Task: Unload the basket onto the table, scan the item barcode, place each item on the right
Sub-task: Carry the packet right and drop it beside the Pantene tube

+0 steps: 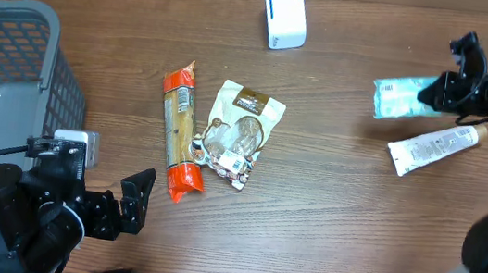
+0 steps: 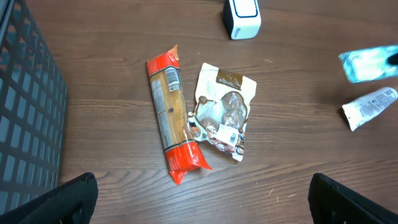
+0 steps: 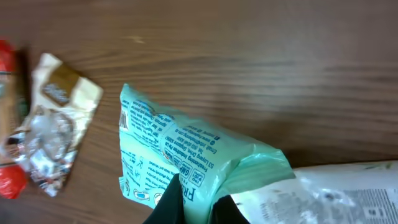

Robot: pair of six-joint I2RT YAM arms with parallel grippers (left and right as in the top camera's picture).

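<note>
Pack (image 1: 400, 97): pale green, crinkled, print on the side facing the right wrist camera; near the right edge of the bench (image 1: 328, 212), toward its far side; one bunched end is pinched in the right gripper. It clears the bench.
Right gripper (image 3: 198, 208): closed nearly all the way, dark fingers nipping the pack's bunched end.
Left gripper (image 1: 135, 202): jaws spread wide, nothing between them; by the near edge, left of centre.
Scanner (image 1: 285, 18): small white box with a blue-outlined top; at the far edge, about midway along; well apart from the pack.
Tube (image 1: 436, 148): white with a tan cap; lying slanted near the right edge, just on the near side of the pack.
Packet (image 1: 179, 130): long, orange at both ends, lying flat around the bench's middle.
Pouch (image 1: 239, 134): cream with a brown label and a clear window; flat, just right of the packet, meeting it at the near end.
Basket (image 1: 8, 80): grey mesh, at the left edge.
</note>
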